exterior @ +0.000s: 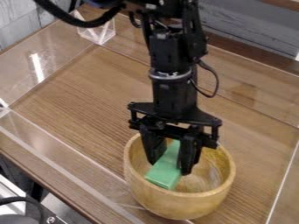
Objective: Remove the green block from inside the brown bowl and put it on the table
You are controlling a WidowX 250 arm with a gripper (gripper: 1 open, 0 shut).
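The brown bowl (216, 194) sits on the table (93, 96) near the front right. Over it hangs the black arm, its gripper (174, 158) pointing straight down and shut on the green block (165, 172). That block hangs tilted, upper end pinched between the fingers, lower end up by the bowl's front-left rim. Whether the lower end touches the bowl I cannot tell.
Low clear acrylic walls (47, 52) border the table at the left and front. A small clear acrylic stand is at the back left. Bare wood-grain tabletop stretches left of and behind the bowl.
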